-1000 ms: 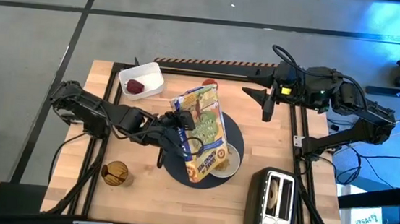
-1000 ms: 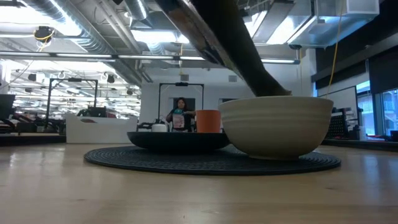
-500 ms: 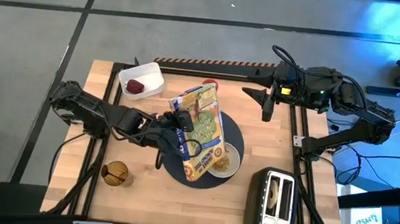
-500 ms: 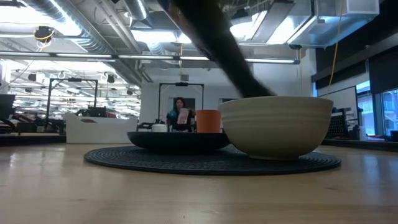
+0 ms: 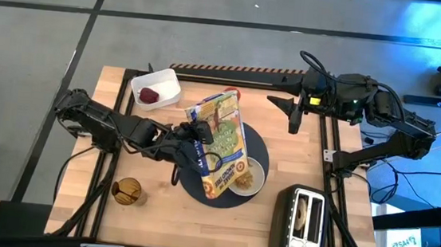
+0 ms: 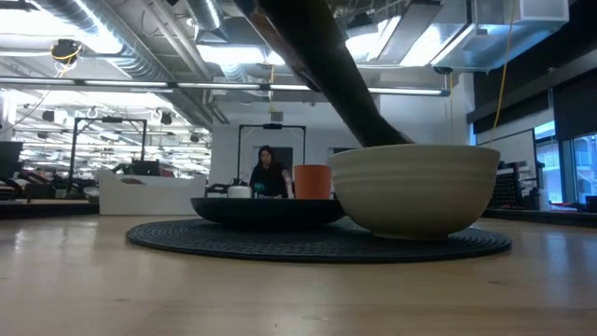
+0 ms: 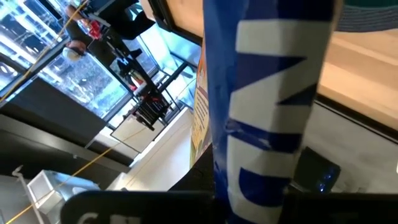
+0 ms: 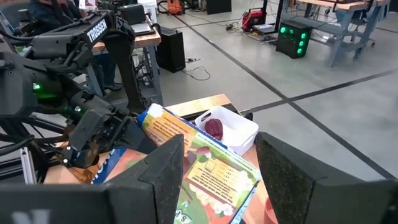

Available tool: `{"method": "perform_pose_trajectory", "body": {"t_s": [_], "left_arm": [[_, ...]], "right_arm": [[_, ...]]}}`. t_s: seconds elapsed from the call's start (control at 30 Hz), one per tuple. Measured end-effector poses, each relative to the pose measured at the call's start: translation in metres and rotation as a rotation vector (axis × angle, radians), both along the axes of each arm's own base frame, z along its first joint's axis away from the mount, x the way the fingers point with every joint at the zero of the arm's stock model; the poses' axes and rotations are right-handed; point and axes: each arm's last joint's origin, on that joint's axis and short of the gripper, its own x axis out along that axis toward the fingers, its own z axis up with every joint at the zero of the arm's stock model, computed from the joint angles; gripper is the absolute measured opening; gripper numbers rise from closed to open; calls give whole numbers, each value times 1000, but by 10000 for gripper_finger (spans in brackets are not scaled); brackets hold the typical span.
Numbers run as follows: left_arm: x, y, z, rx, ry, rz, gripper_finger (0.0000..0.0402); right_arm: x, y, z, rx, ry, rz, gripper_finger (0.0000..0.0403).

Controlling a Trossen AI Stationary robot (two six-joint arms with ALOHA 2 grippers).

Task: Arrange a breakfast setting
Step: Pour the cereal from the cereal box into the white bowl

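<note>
Left tool point(image 5: 195, 147) clamped on cereal box point(image 5: 220, 143), tilted mouth-down over white bowl point(image 5: 249, 175) on dark-blue placemat point(image 5: 260, 149) mid-worktop, evidently to pour; right tool point(image 5: 294, 112) parked over far right edge, fingers apart, empty.

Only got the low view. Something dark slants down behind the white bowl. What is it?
Observer: From above, it's a colourful cardboard cereal box, tipped with its lower end over the white bowl.
Operator: Who's holding it?
Observer: The left gripper is shut on the box's side, above the left part of the round dark-blue placemat.
Operator: And the right arm?
Observer: The right gripper is open and holds nothing, waiting over the far right edge of the wooden table.
</note>
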Motion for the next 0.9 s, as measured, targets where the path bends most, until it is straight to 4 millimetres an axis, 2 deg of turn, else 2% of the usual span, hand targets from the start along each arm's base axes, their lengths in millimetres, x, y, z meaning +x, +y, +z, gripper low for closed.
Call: {"method": "perform_pose_trajectory", "body": {"t_s": [0.9], "left_arm": [[5,0,4,55,34,-71,0]], "right_arm": [[0,0,0,-37,10,4,188]]}}
